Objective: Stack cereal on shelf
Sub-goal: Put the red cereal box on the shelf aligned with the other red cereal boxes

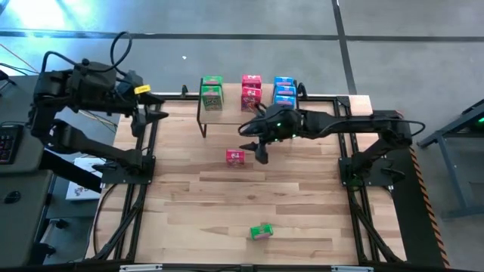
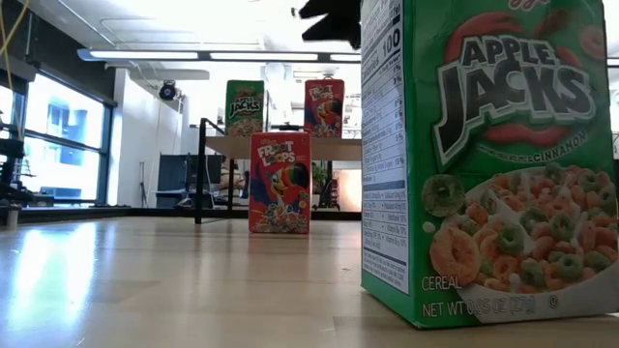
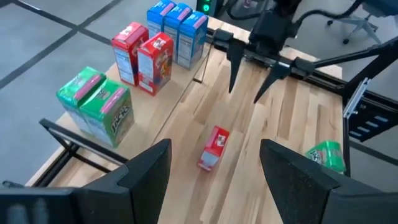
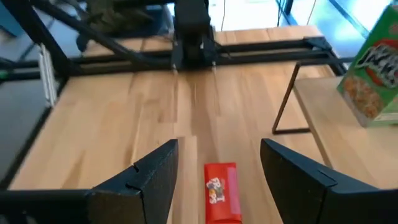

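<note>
Light wood forms both the tabletop (image 1: 227,204) and the top board of the shelf (image 1: 227,113), which stands on thin black legs at the far edge of the table. On the shelf, boxes are grouped by colour: two green boxes (image 1: 212,92) toward the left arm's side, two red-pink boxes (image 1: 251,89) in the middle, and the blue boxes (image 1: 284,91) toward the right arm's side — three blue tops show in the left wrist view (image 3: 177,31). A single red box (image 1: 235,156) stands on the tabletop in front of the shelf; in the low view it is upright with its printed face forward (image 2: 280,184). A single green box (image 1: 261,231) stands well apart from it, near the front edge of the table, and fills the foreground of the low view (image 2: 484,164). The right gripper (image 1: 255,142) hangs over the tabletop between the shelf and the red box, fingers spread and holding nothing; its wrist view shows the red box between the two fingers but not touched by them. The left gripper (image 1: 160,107) waits at the table's far left corner, just beside the shelf — its fingers are likewise spread and empty.
</note>
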You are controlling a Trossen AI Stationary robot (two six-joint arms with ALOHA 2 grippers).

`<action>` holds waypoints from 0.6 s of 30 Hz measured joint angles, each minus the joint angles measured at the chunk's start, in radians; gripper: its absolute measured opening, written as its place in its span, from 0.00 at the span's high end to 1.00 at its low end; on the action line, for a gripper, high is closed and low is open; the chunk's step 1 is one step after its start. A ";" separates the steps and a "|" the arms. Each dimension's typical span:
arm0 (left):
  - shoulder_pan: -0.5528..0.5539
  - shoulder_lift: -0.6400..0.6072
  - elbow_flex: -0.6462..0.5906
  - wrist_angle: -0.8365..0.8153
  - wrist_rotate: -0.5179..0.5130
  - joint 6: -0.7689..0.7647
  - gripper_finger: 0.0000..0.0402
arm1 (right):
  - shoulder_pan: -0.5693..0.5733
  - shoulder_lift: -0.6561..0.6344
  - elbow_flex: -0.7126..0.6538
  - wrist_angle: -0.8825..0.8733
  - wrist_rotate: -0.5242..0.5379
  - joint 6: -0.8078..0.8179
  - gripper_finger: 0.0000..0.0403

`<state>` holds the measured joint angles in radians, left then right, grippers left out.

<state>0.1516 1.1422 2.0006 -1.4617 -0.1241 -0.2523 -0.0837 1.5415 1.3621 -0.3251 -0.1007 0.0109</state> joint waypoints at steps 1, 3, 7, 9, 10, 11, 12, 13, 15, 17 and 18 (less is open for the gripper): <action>0.000 -0.009 -0.014 -0.001 0.000 0.000 0.41 | 0.004 0.012 0.000 0.001 0.005 -0.010 0.45; 0.000 -0.028 -0.042 -0.001 0.000 0.001 0.41 | 0.014 0.036 0.000 -0.001 0.029 -0.019 0.45; 0.000 -0.057 -0.095 0.000 -0.001 -0.005 0.41 | 0.031 0.077 0.000 -0.003 0.096 -0.019 0.45; 0.000 -0.069 -0.118 -0.001 -0.001 -0.006 0.41 | 0.034 0.093 -0.001 -0.006 0.096 -0.019 0.45; 0.000 -0.071 -0.127 -0.001 0.000 -0.006 0.41 | 0.034 0.099 -0.001 -0.008 0.092 -0.020 0.45; 0.000 -0.074 -0.133 -0.001 0.000 -0.008 0.41 | 0.034 0.105 -0.002 -0.011 0.090 -0.023 0.45; 0.000 -0.076 -0.139 0.000 0.000 -0.008 0.41 | 0.034 0.110 -0.002 -0.012 0.089 -0.029 0.45; 0.000 -0.077 -0.143 -0.001 0.000 -0.008 0.41 | 0.034 0.116 -0.002 -0.014 0.089 -0.033 0.45; 0.000 -0.077 -0.150 0.002 0.000 -0.009 0.41 | 0.034 0.127 -0.002 -0.016 0.089 -0.037 0.45; 0.000 -0.077 -0.156 0.001 0.000 -0.017 0.41 | 0.034 0.135 -0.002 -0.015 0.088 -0.037 0.45; 0.000 -0.076 -0.156 0.000 0.000 -0.017 0.41 | 0.034 0.139 -0.002 -0.014 0.088 -0.037 0.45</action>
<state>0.1516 1.0663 1.8442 -1.4612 -0.1246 -0.2697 -0.0498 1.6809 1.3602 -0.3386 -0.0129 -0.0264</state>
